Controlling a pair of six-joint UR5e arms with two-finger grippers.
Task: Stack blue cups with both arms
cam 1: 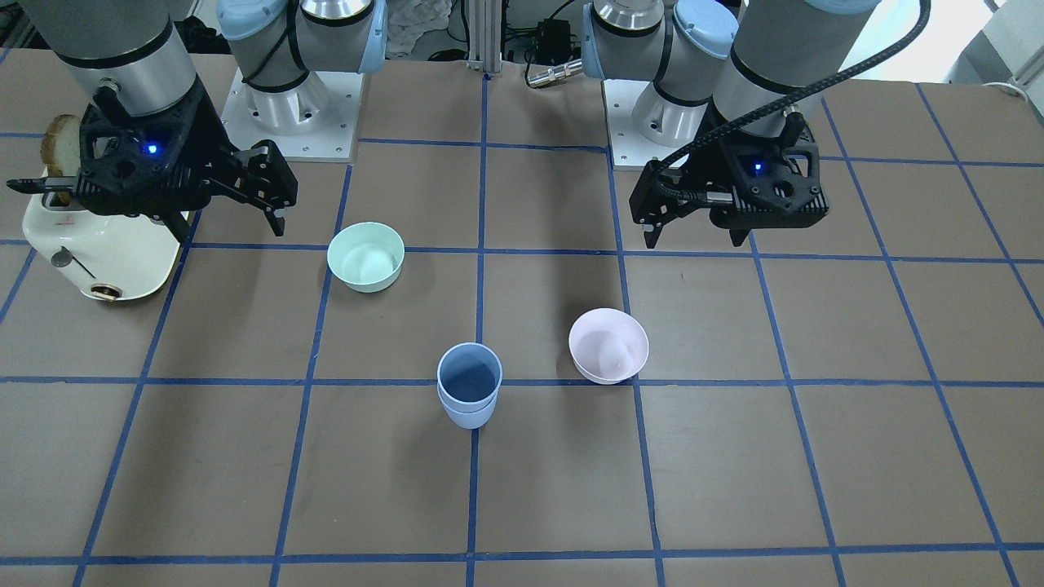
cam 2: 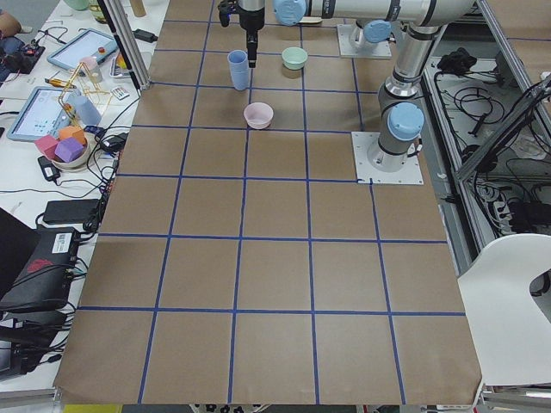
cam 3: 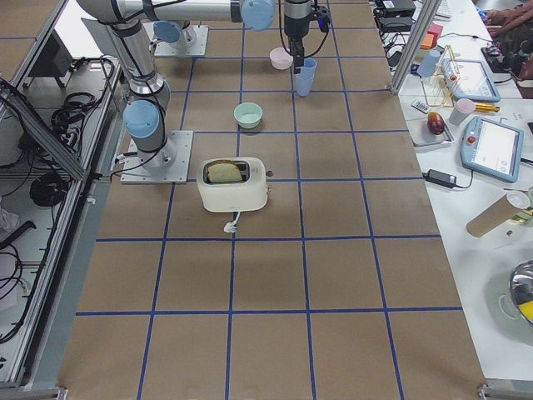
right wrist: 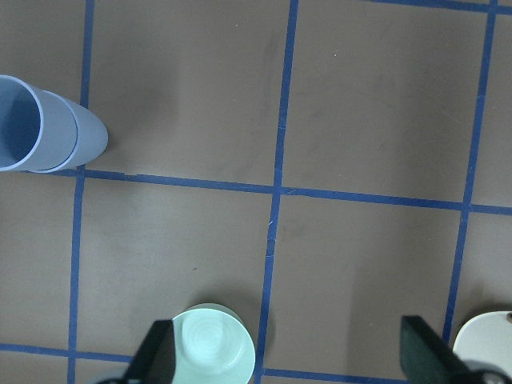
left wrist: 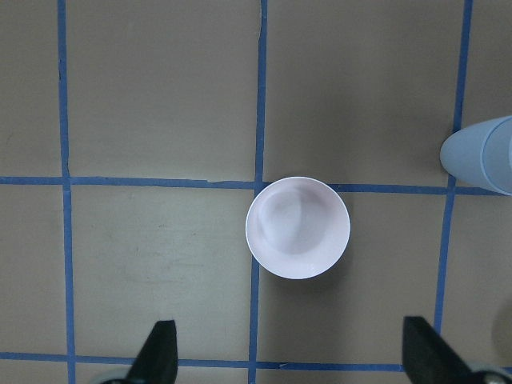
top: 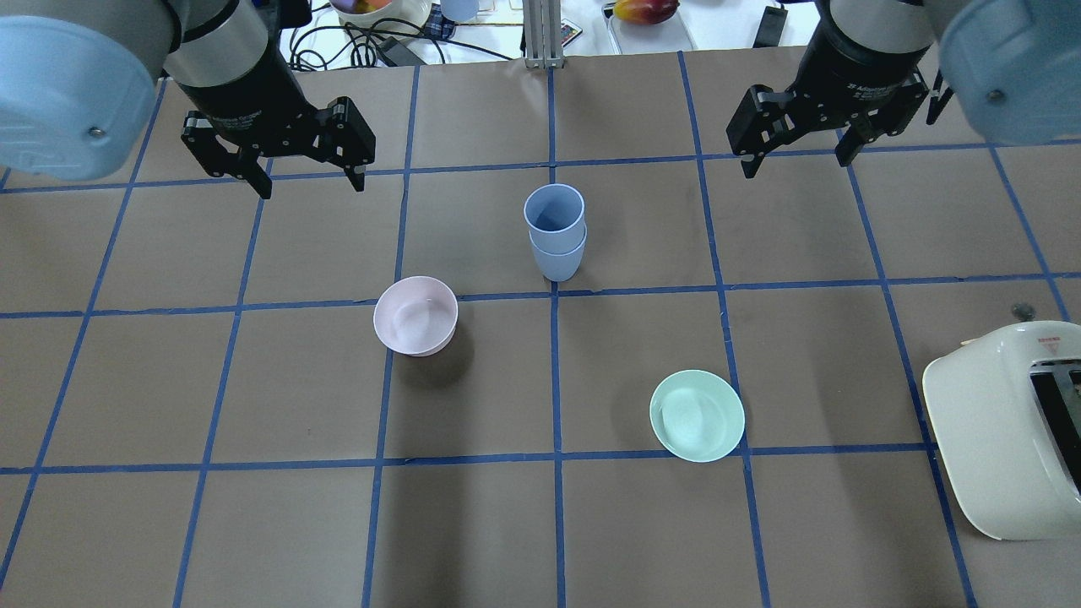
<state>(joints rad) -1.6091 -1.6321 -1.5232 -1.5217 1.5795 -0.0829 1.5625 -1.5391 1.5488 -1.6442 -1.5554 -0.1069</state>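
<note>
The two pale periwinkle-blue plastic tumblers [top: 555, 232] stand nested upright on the brown, blue-taped surface [top: 473, 532], near the round pale pink bowl [top: 415, 315]. The black left hand [top: 312, 181] and right hand [top: 795, 162] hang released and empty, well apart from the stack.

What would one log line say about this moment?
pale blue plastic cups: nested, upright | left arm: jaws open, empty | right arm: jaws open, empty | stacking: done
</note>
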